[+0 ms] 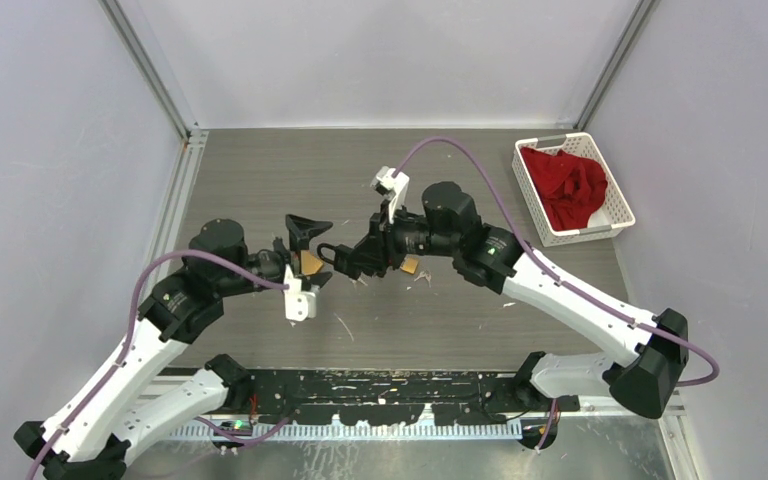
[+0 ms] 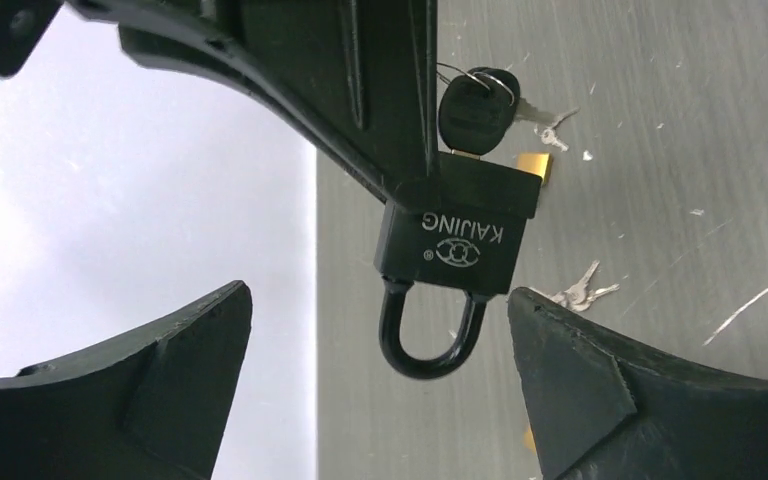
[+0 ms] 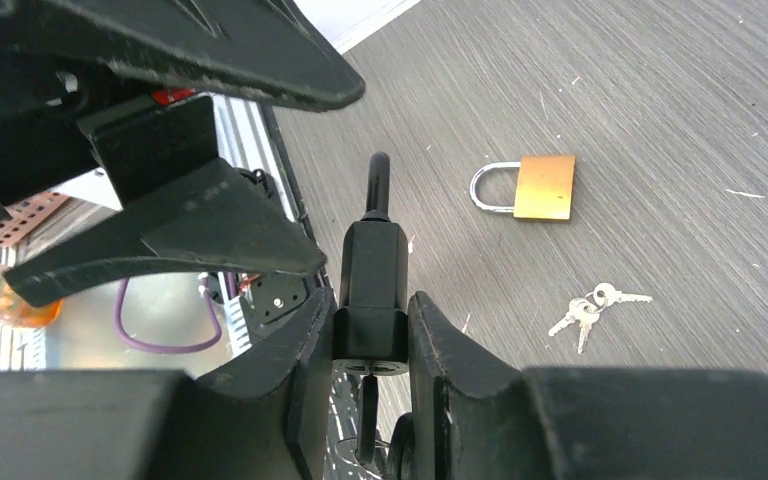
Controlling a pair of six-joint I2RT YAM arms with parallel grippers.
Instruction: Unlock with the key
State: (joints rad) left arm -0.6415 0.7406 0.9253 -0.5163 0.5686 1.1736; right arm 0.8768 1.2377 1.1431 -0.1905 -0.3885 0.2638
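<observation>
Right now my right pincer (image 3: 371, 325) is pinching the black padlock (image 3: 371, 270) by the flat sides of its body, holding it off the table (image 1: 440, 320) near the middle of the overhead view. It is a squat black block with white "KAIJING" lettering and a round emblem on its face. Its glossy black shackle (image 2: 430, 350) hangs at 6 o'clock in my left wrist view, and both legs appear to run into the body. The key (image 2: 472, 115), with an oval black head on a thin wire ring, sits in the end opposite the shackle, at 12 o'clock from the body. My left pincer (image 2: 378, 300) is spread wide, its fingers either side of the shackle and apart from it. On the table, seen from my right wrist, a brass padlock (image 3: 545, 187) lies at 2 o'clock from the black one and some loose keys (image 3: 590, 305) at 3 o'clock. A basket (image 1: 615, 205) with a red cloth (image 1: 565, 185) sits at 2 o'clock in the overhead view.
</observation>
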